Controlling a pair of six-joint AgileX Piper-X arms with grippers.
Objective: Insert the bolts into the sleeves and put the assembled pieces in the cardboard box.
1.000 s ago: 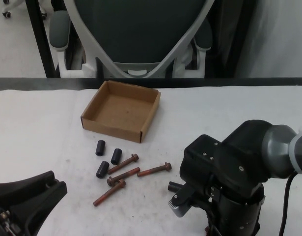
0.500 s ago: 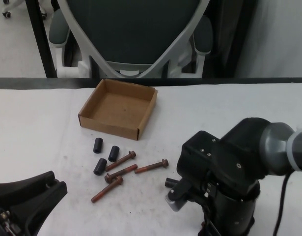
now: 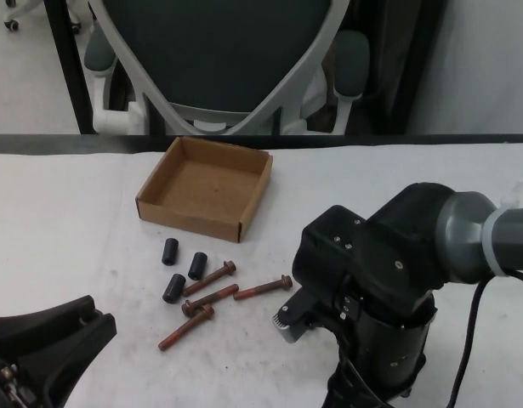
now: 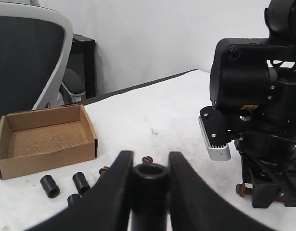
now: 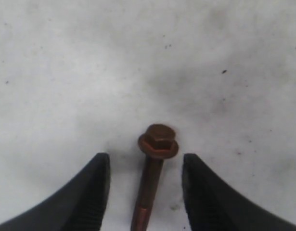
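Left wrist view: left hand (image 4: 148, 162) is clamped on one black sleeve (image 4: 149, 197), open bore facing the camera, held low over the near left of the counter (image 3: 65, 221). The sleeve is a round part held between two fingers, so a side push from a misaligned bolt could twist it or pop it out.

Moving right, three loose sleeves (image 3: 180, 268) and four loose bolts (image 3: 212, 300) lie bunched just in front of the cardboard box (image 3: 193, 223), which has nothing in it. They lie close together, so a later pick could drag a neighbour or send a sleeve rolling.

Right side: right hand (image 5: 144, 161) is down at the counter with its fingers apart. It straddles a fifth bolt (image 5: 155, 163), head pointing away from the wrist, not gripped yet.

Failure modes I'd watch:
- The bolt lies slightly skewed to the fingers. Closing may roll it or clamp it crooked, and the shank then won't line up with the bore.
- A grip far along the shank leaves little free length to insert.
- The two arms must meet closely for insertion, so there's a risk of contact between them.
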